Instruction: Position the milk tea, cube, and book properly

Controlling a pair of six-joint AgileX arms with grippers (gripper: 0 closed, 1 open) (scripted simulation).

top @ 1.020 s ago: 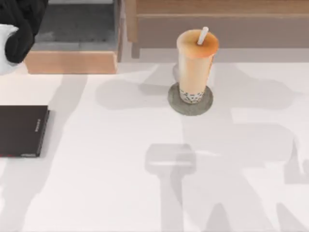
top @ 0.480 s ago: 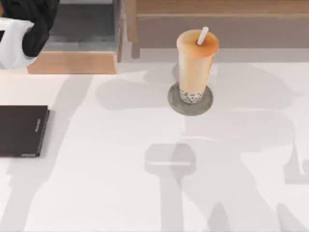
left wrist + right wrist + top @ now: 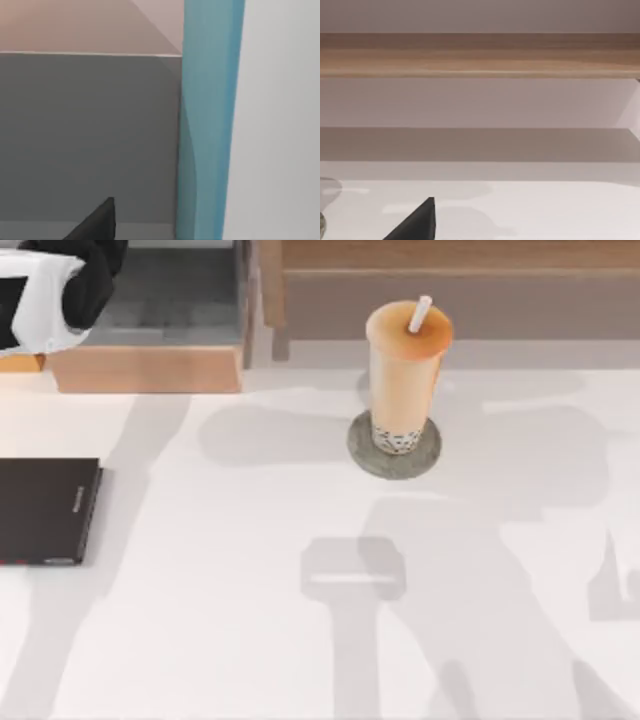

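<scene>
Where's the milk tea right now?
In the top view, the milk tea stands upright on the grey round disc, right of centre, just before the wooden shelf.

Left arm (image 3: 60, 290) at the top view's top-left corner shifts right and further up over the last second; more of its white section now shows, with the black part above it.

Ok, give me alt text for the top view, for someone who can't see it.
The milk tea stands upright on a grey round disc near the table's back edge. A thin black slab lies flat at the left edge, and the left arm reaches over a wooden tray at the back left.
</scene>
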